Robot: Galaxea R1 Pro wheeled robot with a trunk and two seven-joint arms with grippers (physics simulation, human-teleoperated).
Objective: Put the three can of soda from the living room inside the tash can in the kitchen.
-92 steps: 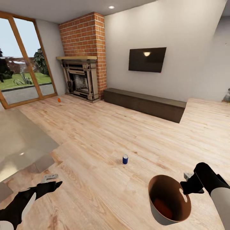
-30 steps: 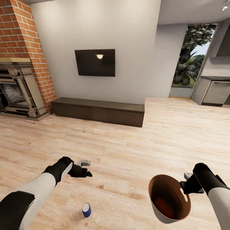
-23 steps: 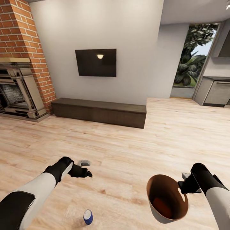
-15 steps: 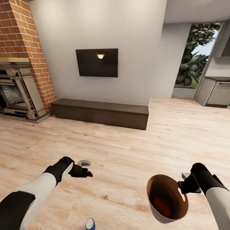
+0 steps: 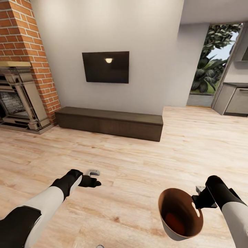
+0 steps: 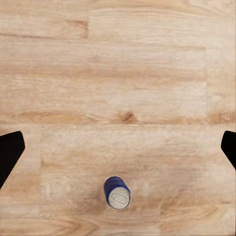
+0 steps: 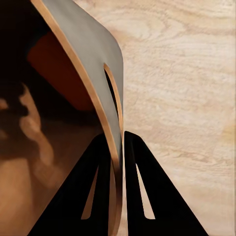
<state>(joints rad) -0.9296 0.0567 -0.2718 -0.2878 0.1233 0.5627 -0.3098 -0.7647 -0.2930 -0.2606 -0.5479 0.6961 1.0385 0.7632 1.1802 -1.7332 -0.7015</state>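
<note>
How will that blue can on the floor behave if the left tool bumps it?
The blue can stands upright on smooth wood floor, so a nudge would likely tip it. Being round, it would probably then roll. The left tool looks open wide, which should ease centring.

My black matt gripper (image 7: 118, 196) pinches the smooth grey bin (image 5: 172, 234); pale wood plank floor (image 6: 147, 59), rough brick fireplace (image 5: 27, 41), glossy blue can (image 6: 117, 192).

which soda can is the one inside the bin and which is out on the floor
The orange-red can lies inside the bin held by the right pincer. The dark blue can stands upright on the floor.
</note>
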